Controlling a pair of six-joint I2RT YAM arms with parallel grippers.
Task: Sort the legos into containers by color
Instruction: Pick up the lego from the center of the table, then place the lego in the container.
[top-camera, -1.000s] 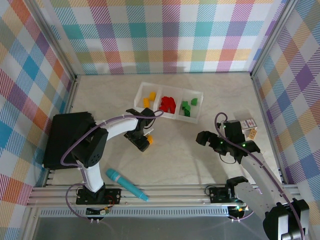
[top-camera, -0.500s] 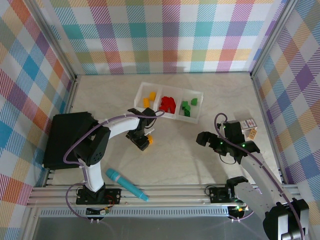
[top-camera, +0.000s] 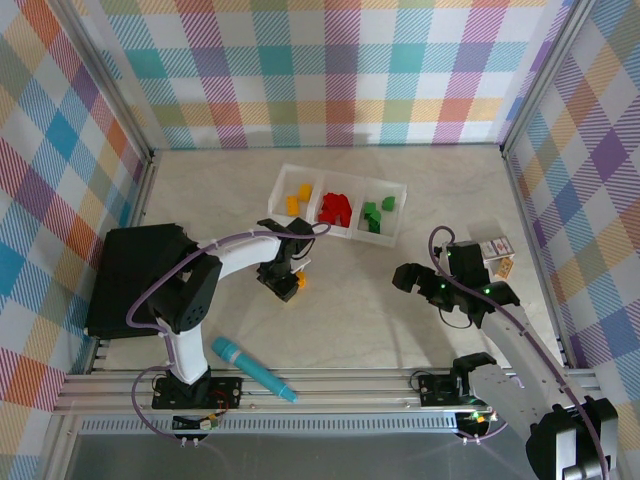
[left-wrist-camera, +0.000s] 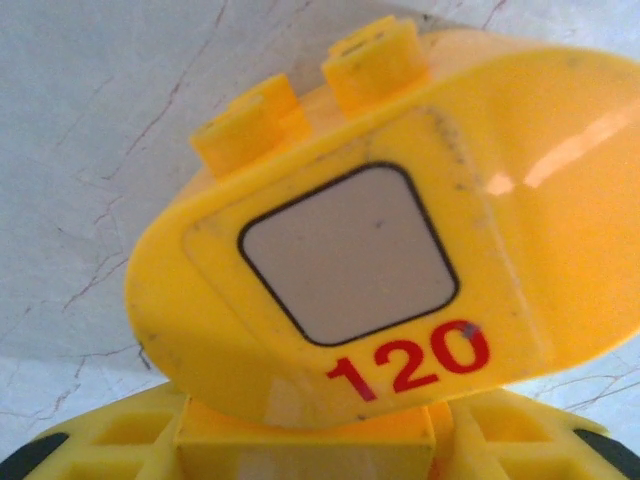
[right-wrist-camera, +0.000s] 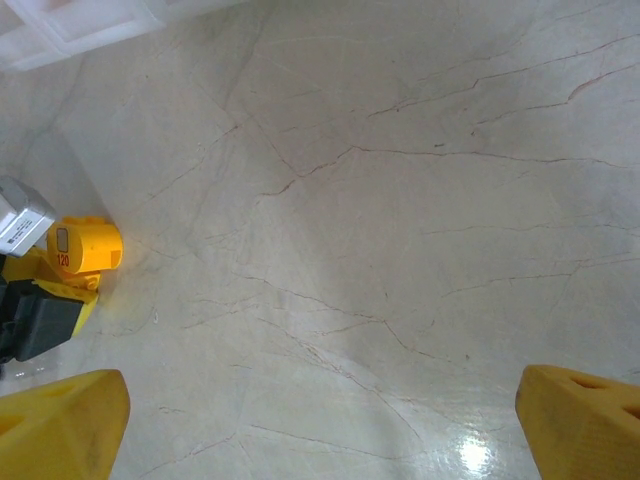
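2 slotted studs — yellow lego (left-wrist-camera: 372, 60)

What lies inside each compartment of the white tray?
Seen from above, the white tray holds yellow bricks in its left compartment, red bricks in the middle, green bricks on the right. The red ones are heaped, so any underneath are hidden.

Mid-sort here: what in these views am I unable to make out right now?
- Left end effector grip: in the top view its wrist covers most of the yellow brick; the left wrist view is too close to show finger contact.
- Brick counts in the white tray: too small in the top view.
- Tray in the right wrist view: cut off by the top-left corner.
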